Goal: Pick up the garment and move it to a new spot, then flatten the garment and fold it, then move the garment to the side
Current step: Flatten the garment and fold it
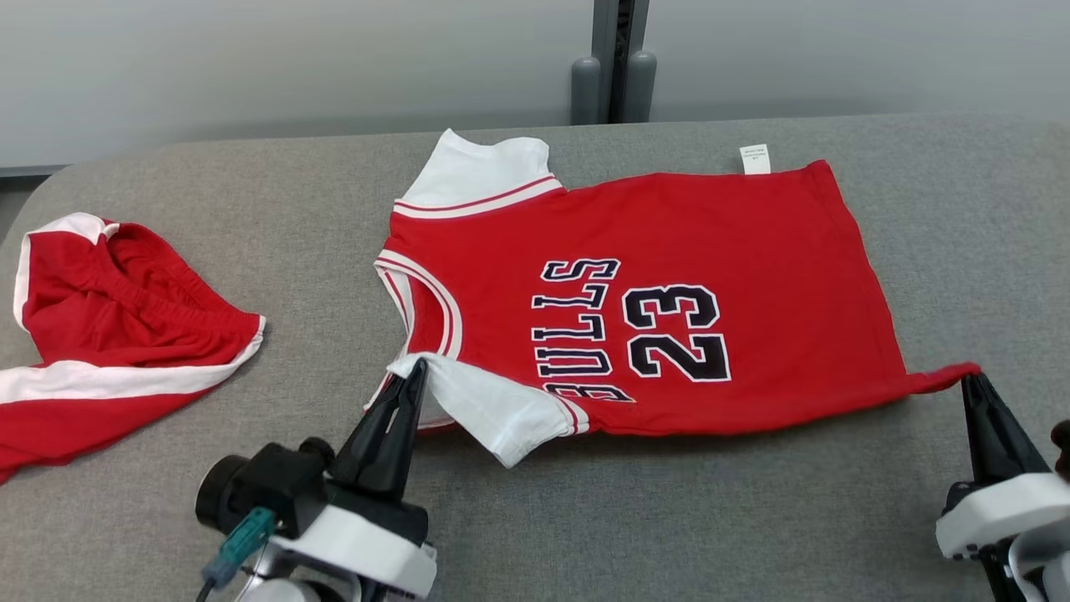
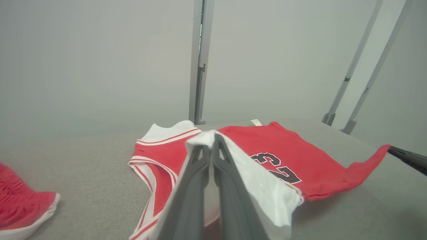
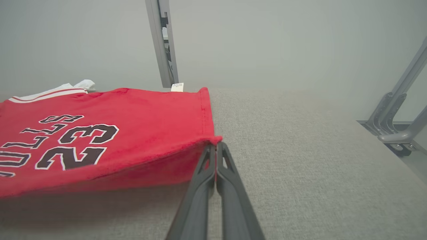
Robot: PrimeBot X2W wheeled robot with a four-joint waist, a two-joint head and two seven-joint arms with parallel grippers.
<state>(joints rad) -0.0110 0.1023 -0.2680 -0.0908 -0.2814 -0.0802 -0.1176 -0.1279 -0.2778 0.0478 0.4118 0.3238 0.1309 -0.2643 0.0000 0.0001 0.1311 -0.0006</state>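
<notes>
Red jersey (image 1: 752, 234) with white sleeves and black "BULLS 23" print sits print-up mid-way across the grey fabric-covered table (image 1: 669, 518), collar toward the robot's left and hem toward its right. Left gripper (image 1: 415, 374): fingers pressed together with no gap, pinching the edge of the near white sleeve (image 1: 493, 410). In the left wrist view the white cloth drapes over both fingers (image 2: 200, 173). Right gripper (image 1: 971, 383): also fully closed, clamped on the near hem corner (image 1: 945, 378), which is drawn out into a point, so there's some tension along that edge. The right wrist view shows the near edge raised slightly off the table with shadow under it, while the far edge and the white care label (image 1: 754, 159) lie flat. Gripping the two near ends makes sense, since that spreads the edge and lets both arms carry it together. My read is that this is the fold step, near edge to go over toward the far edge; a flattening tug is also possible. Risks are the sleeve grip being only one layer and the near sleeve being folded under itself, so it may bunch. Crumpled red-and-white shorts (image 1: 125, 334) sit well apart on the left, out of the way.
</notes>
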